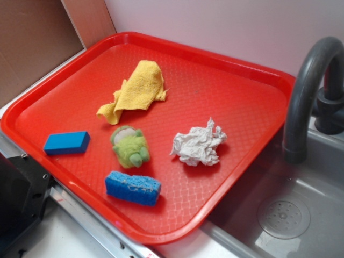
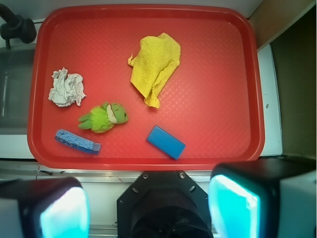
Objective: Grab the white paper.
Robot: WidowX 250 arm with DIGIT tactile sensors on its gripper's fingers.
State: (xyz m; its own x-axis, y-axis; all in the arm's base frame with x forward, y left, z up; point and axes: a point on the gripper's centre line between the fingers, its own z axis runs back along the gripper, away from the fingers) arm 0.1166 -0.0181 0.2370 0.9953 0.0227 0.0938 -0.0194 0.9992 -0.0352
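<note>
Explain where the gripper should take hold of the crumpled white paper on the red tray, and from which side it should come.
Probably from straight above, pinching the middle bulk of the white paper. It is a loose wad with jagged peaks, with no handle or firm edge. It lies apart from the green plush toy, so the gripper's open fingers have bare red tray on either side to descend.

Materials check for you: red tray (image 1: pixel 236 80) is moulded plastic, semi-gloss, with a fine diamond texture on its floor. White paper (image 1: pixel 198 145) is thin, tissue-like, matt, heavily creased. Yellow cloth (image 1: pixel 137 88) looks like soft nubbly terry. Green plush toy (image 1: pixel 130 146) is fuzzy fabric. Blue sponge (image 1: pixel 133 187) is porous and rough; blue block (image 1: pixel 66 143) is smooth and matt. Sink (image 1: pixel 301 215) reads as dull grey metal.
</note>
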